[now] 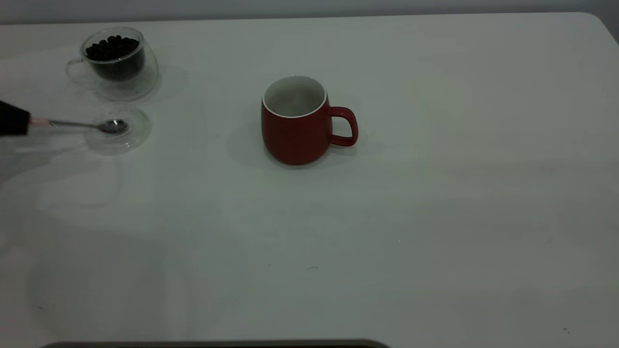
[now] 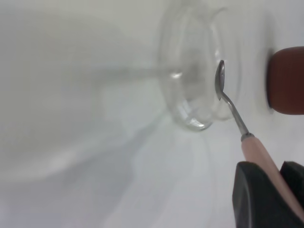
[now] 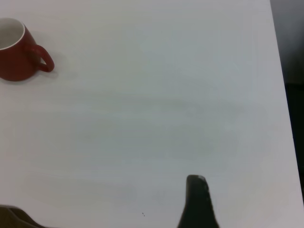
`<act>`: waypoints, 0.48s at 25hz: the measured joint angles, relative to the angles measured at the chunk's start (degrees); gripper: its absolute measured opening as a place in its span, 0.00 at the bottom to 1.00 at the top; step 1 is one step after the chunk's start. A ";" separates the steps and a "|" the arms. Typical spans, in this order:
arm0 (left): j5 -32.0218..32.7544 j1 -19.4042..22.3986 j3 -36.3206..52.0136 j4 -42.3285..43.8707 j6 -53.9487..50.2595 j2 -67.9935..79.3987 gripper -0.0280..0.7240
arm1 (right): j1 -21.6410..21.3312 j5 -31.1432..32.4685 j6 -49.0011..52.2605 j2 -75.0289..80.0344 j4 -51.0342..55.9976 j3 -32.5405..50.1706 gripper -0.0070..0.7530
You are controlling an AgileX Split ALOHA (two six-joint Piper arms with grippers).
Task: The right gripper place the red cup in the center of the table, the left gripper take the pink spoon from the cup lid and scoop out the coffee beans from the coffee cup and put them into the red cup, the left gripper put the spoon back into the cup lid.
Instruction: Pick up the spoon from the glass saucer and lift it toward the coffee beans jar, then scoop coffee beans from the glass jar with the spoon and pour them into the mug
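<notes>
Pink spoon (image 1: 80,124) held at far left by left gripper (image 1: 13,121), bowl in cup lid (image 1: 138,137); red cup (image 1: 296,121) centre. Left wrist: fingers (image 2: 254,197) clamp the handle; thin, light, slippery. Right wrist: right gripper (image 3: 199,202) parked, open.

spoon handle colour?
Pale pink; the spoon shows it best in the left wrist view, held by the left gripper.

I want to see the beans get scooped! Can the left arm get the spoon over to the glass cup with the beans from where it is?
Probably yes. The left gripper holds the pink spoon by its handle, bowl at the cup lid. The coffee cup stands just behind the lid, open-topped, with nothing between. The red cup stands off to the side.
</notes>
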 joint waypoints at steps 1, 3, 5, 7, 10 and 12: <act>0.06 0.00 0.00 0.60 -0.60 -1.24 0.20 | 0.00 0.00 0.00 0.00 0.00 0.00 0.79; 0.21 0.00 0.00 1.53 -1.67 -3.40 0.20 | 0.00 0.00 0.00 0.00 0.00 0.00 0.79; 0.33 0.05 0.00 1.83 -2.09 -5.52 0.20 | 0.00 0.00 0.00 0.00 0.00 0.00 0.79; 0.44 0.05 0.05 1.83 -2.21 -7.51 0.20 | 0.00 0.00 0.00 0.00 0.00 0.00 0.79; 0.46 0.05 0.05 0.56 -1.32 -11.08 0.20 | 0.00 0.00 0.00 0.00 0.00 0.00 0.79; 0.46 0.05 0.05 -0.86 -0.44 -13.52 0.20 | 0.00 0.00 0.00 0.00 0.00 0.00 0.79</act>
